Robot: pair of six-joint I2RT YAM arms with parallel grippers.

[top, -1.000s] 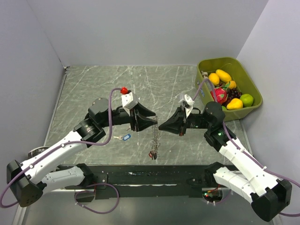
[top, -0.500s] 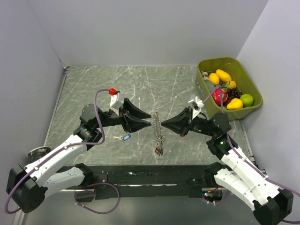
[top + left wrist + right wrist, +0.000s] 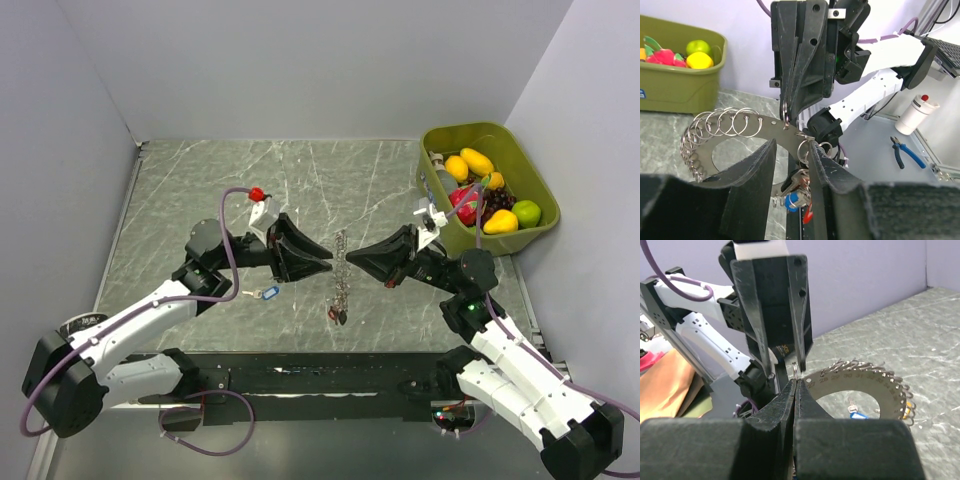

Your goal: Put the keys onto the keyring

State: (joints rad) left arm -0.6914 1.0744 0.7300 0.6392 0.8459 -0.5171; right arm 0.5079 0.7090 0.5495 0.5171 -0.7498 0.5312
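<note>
Plain pale walls (image 3: 300, 60) around a grey marbled table (image 3: 200, 200). At the far right corner, a green bin (image 3: 522, 158) of fruit (image 3: 477, 160), well apart from the work. Above mid-table, clear of the surface, the keyring (image 3: 341, 268) hanging upright. Right gripper (image 3: 795, 382) pressed together on a small loop at its top edge. Left gripper (image 3: 792, 147) spread, just short of the flat band. Bunched keys (image 3: 337, 315) dangling at the bottom, partly hidden behind that gripper in the left wrist view. Left of them, flat on the table, a lone blue-tagged key (image 3: 266, 293).
</note>
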